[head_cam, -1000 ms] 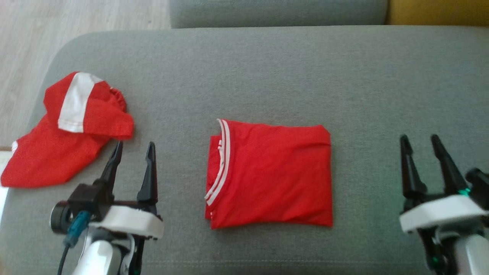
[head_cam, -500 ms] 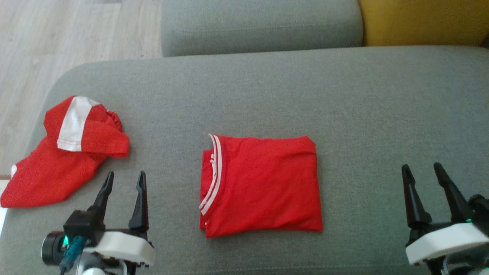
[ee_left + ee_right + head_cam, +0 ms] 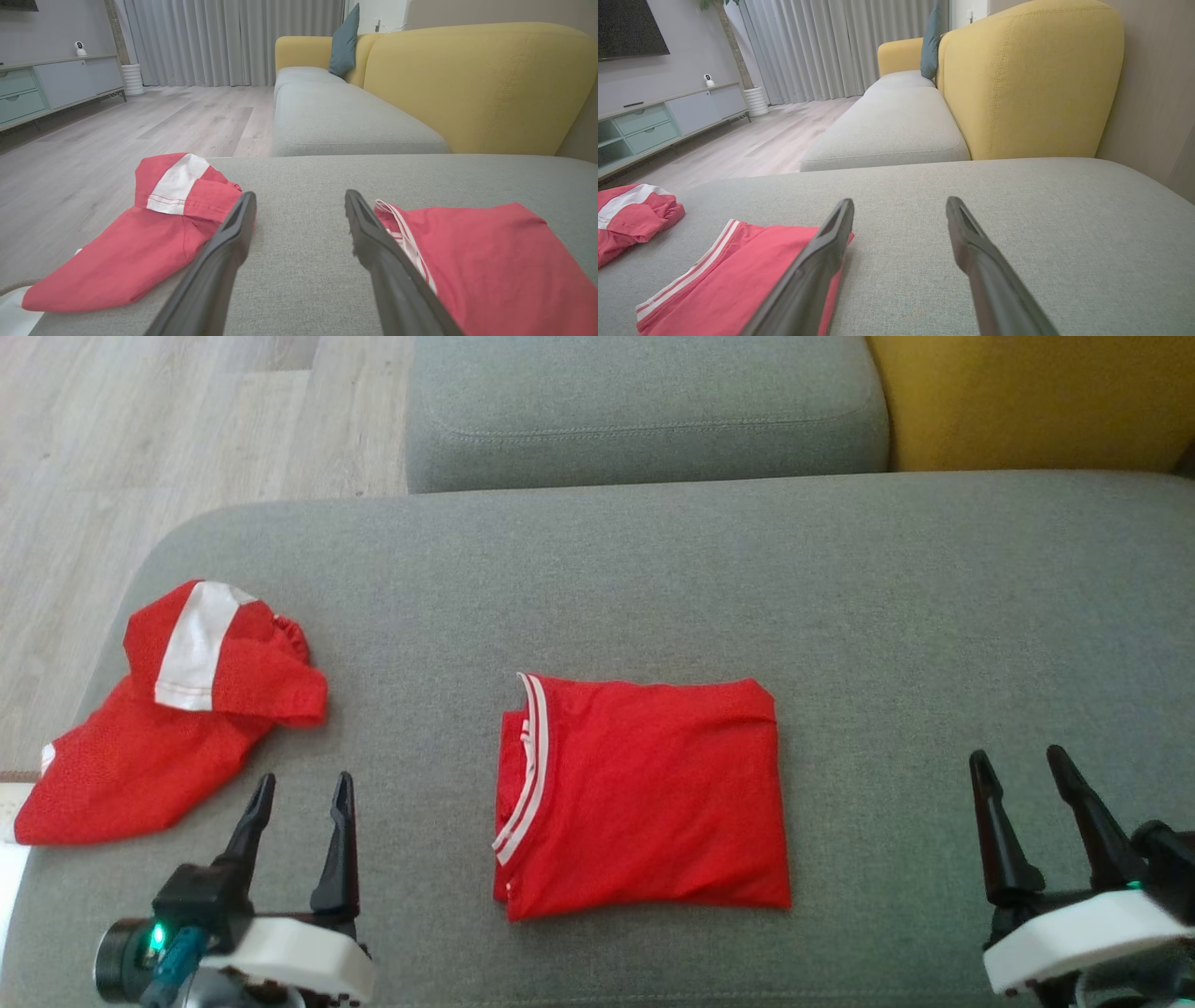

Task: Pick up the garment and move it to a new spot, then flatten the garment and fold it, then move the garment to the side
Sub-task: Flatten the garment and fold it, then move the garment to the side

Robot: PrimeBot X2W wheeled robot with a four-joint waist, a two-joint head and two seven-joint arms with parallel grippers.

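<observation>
Presently: folded red shirt (image 3: 644,798), flat at the middle of the sofa seat (image 3: 653,569), nearer its front edge. Both empty, jaws wide apart: left tool (image 3: 304,779) and right tool (image 3: 1018,754), flanking it. Risk: pinching only the top layer would unfold it when moved aside.

Soft, even light covers the grey cushion (image 3: 653,579), leaving only a faint shadow along the folded garment (image 3: 644,793). The head view looks slightly soft, grainy; wrist views are sharper, reds paler.
</observation>
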